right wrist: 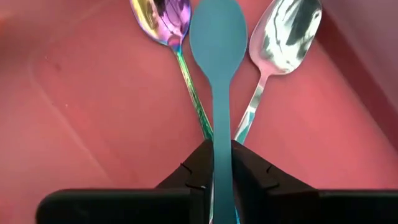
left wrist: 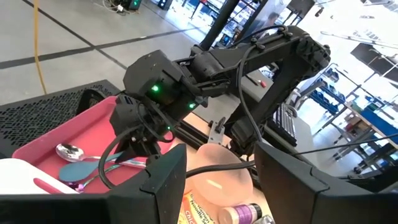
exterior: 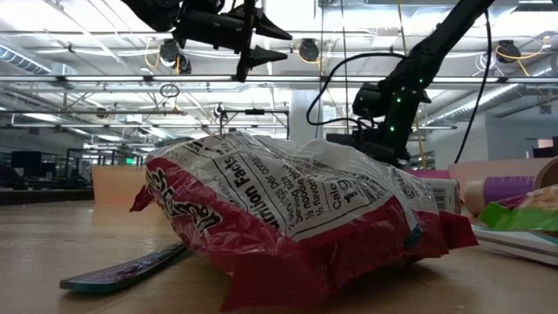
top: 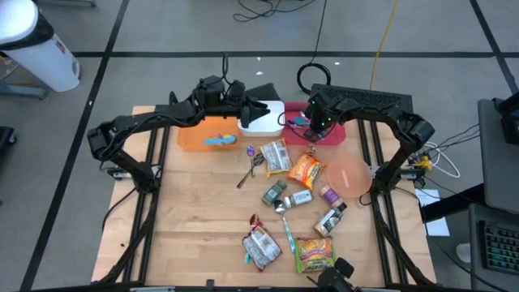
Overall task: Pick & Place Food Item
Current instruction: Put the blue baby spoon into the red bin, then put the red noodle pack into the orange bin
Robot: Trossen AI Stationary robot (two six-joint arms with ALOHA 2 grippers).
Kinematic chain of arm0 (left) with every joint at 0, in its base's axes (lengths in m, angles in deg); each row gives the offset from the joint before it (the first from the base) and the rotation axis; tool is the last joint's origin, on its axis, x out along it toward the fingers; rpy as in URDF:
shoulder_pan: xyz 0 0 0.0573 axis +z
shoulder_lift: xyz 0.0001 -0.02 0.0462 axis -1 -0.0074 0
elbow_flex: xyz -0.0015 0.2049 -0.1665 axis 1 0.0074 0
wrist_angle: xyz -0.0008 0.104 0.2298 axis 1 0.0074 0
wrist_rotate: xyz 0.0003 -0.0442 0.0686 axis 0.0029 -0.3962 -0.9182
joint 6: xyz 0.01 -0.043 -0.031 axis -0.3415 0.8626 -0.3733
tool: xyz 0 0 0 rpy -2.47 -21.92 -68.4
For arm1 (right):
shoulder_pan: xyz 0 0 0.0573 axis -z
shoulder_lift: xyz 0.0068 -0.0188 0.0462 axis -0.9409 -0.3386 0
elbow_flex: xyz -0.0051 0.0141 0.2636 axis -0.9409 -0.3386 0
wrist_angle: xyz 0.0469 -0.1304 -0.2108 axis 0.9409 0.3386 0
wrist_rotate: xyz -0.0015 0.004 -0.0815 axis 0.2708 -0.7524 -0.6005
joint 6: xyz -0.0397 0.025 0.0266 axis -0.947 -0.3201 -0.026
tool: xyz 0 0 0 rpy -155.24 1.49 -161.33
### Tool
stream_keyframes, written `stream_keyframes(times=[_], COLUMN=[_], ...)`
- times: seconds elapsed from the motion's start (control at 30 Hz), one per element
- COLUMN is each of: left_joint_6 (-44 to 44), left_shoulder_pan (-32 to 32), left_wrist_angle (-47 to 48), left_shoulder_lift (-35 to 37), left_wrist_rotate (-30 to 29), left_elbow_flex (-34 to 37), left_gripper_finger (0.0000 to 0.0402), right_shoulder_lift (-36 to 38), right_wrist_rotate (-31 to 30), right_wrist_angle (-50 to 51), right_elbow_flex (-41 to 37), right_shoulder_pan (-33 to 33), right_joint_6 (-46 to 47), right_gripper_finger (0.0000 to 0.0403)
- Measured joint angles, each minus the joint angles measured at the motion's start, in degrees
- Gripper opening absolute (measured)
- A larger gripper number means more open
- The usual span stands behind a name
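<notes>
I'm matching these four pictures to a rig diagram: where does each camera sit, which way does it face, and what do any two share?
High: overhead, straight down on table, both arms.
Low: table height, facing a snack bag; arms above.
Left wrist: on left arm, past left gripper toward right arm.
Right wrist: on right arm; right gripper pinching teal spoon.
Shared: both wrist views show the pink tray.

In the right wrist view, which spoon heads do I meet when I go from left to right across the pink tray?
Iridescent spoon → teal spoon, its handle between the right gripper's fingers → silver spoon, all in the pink tray.
</notes>
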Motion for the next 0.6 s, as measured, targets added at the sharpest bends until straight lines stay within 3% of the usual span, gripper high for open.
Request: stream_keyframes(times=[0.37, 0.6], left_joint_6=[0.00, -0.42], left_shoulder_pan=[-0.28, 0.13], left_wrist_angle=[-0.02, -0.04], left_shoulder_lift=[0.00, 0.00], left_wrist_rotate=[0.00, 1.07], left_elbow_flex=[0.00, 0.00], left_gripper_finger=[0.0195, 0.0195], right_shoulder_lift=[0.60, 7.02], right_wrist_rotate=[0.15, 1.55], right_wrist_angle=[0.05, 0.24], right_elbow_flex=[0.00, 0.00], right_shoulder_pan=[-0.02, -0.02], right_joint_6=[-0.45, 1.11], right_gripper_finger=[0.0078, 0.0134])
